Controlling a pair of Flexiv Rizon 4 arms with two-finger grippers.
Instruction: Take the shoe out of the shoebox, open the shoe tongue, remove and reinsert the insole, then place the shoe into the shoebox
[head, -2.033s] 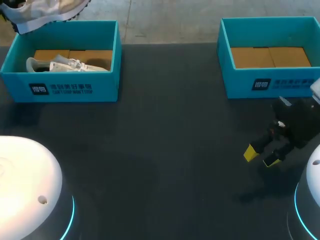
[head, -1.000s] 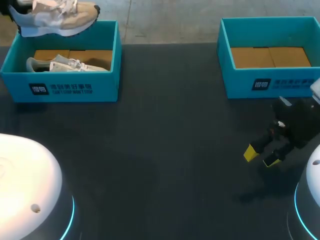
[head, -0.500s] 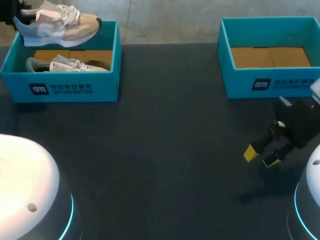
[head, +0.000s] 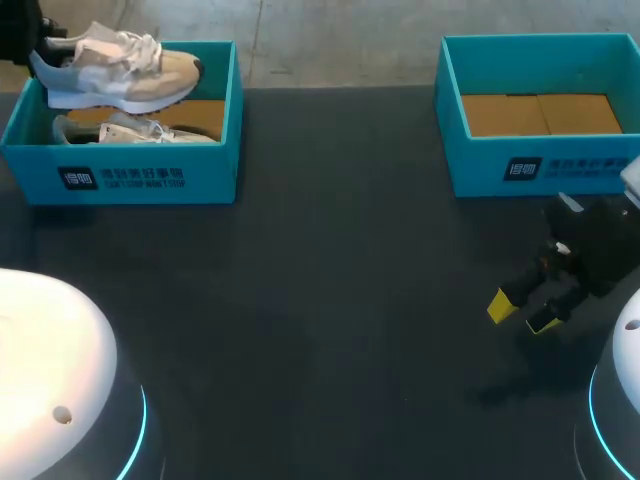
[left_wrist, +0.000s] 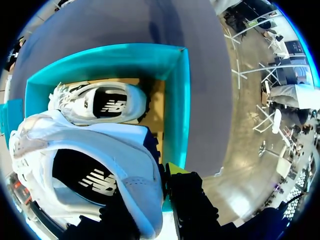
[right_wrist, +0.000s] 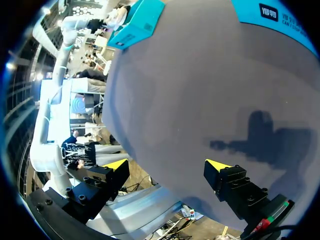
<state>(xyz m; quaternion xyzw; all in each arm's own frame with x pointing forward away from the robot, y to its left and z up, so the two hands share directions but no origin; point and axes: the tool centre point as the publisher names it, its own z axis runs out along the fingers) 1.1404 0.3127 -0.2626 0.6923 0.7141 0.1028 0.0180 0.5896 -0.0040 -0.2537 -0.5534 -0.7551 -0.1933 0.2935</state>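
Nearest, the right hand (head: 525, 312) hangs released over the dark counter (head: 320, 300), just in front of the right shoebox (head: 540, 165). Farther off, the left shoebox (head: 120, 175) has a second shoe (head: 130, 128) lying inside. Directly above it hangs the shoe (head: 115, 68), heel collar clenched between the left hand (left_wrist: 161, 182) fingers.
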